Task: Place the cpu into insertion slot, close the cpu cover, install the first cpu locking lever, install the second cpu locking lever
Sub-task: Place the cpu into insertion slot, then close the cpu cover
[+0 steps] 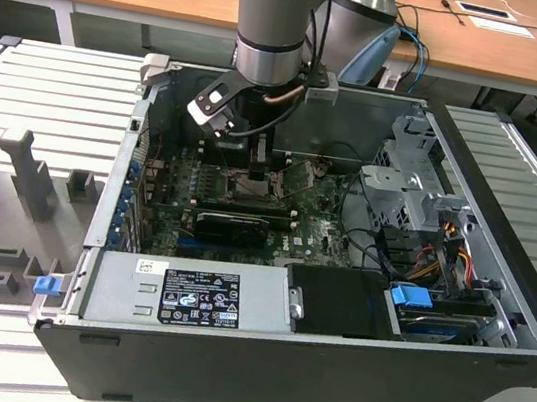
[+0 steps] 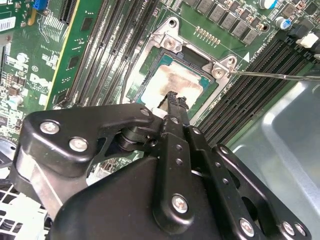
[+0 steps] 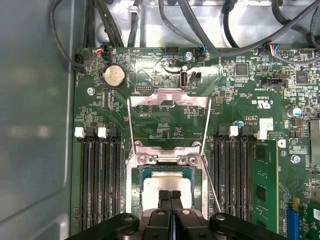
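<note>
The cpu (image 3: 154,184), a pale square chip (image 2: 170,80), lies flat inside the insertion slot, whose silvery rim (image 3: 131,195) (image 2: 220,67) frames it. My gripper (image 3: 170,194) is shut, its two fingertips pressed together with nothing between them, right over the cpu's near half (image 2: 176,98). I cannot tell whether the tips touch the chip. The cpu cover (image 3: 167,100) looks swung open past the hinge, with the board showing through its cut-out. A thin wire locking lever (image 2: 275,76) sticks out sideways from the slot, unlatched. In the exterior view the gripper (image 1: 255,174) reaches down into the case.
Black memory slots (image 3: 97,185) flank the socket on both sides. A round coin battery (image 3: 113,76) and cable bundles (image 3: 200,20) lie beyond it. The grey case wall (image 3: 35,125) runs close along one side. A power supply (image 1: 199,292) and drive cage (image 1: 408,181) fill the case.
</note>
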`<state>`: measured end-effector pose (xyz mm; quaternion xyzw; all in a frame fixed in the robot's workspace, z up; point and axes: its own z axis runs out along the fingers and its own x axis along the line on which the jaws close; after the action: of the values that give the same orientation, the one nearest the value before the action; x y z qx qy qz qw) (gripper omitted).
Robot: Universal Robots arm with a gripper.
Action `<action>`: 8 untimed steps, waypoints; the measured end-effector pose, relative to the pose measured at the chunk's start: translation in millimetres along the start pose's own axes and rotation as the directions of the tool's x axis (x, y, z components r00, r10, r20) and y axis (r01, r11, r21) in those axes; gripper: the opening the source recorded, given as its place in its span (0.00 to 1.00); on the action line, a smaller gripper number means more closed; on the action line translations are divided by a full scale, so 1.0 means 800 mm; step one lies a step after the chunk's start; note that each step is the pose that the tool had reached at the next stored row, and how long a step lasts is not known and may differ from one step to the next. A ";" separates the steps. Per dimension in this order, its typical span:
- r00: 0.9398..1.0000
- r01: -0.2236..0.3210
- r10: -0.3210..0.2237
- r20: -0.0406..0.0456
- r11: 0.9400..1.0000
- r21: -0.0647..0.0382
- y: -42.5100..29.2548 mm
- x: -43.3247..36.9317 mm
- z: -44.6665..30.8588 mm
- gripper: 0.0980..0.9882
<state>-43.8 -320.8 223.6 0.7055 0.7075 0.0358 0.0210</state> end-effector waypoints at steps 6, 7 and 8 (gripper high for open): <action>1.000 0.000 0.000 0.000 1.000 0.001 0.0023 0.000 -0.0012 0.01; 1.000 0.000 0.000 0.000 1.000 0.002 0.0099 0.000 -0.0005 0.01; 1.000 0.000 0.000 0.000 1.000 0.003 0.0149 0.000 -0.0001 0.01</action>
<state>-31.9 -320.9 224.7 0.7055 0.7076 0.0345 0.0199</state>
